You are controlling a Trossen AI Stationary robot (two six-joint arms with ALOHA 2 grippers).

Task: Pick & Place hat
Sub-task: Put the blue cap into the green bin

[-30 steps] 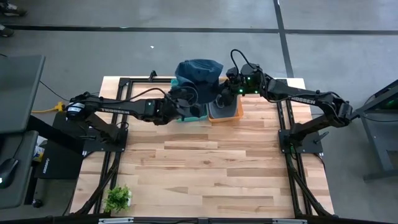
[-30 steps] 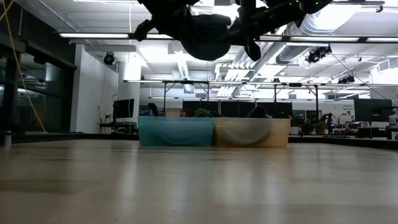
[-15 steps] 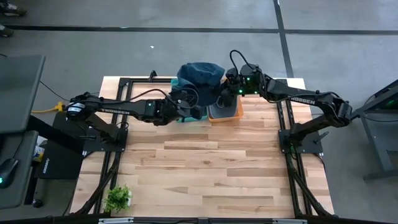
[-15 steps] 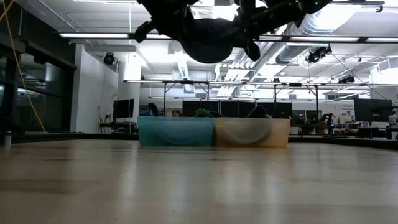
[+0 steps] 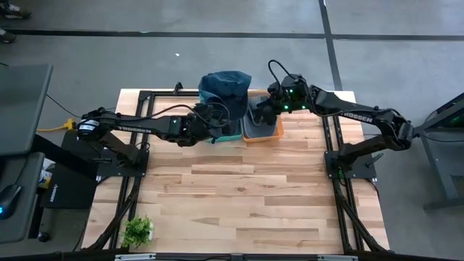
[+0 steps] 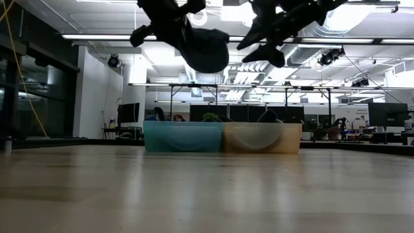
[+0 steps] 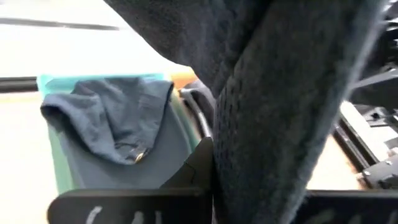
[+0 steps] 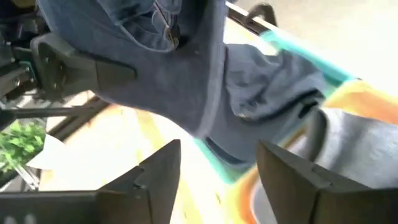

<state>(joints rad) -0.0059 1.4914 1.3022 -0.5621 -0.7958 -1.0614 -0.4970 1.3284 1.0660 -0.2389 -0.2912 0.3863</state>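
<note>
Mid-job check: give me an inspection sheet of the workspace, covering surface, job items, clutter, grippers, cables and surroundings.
Surface: wooden table, mostly bare planks.
Job's things: dark blue hat held in the air above the teal bin; more blue fabric already lies in that bin; orange bin beside it holds something grey.
Clutter: small green plant at the table's near-left corner.
Grippers: left gripper shut on the hat; right gripper open, empty, above the orange bin.
Cables: yellow cable off the table's left edge.
Surroundings: concrete floor, desks and monitors behind.
</note>
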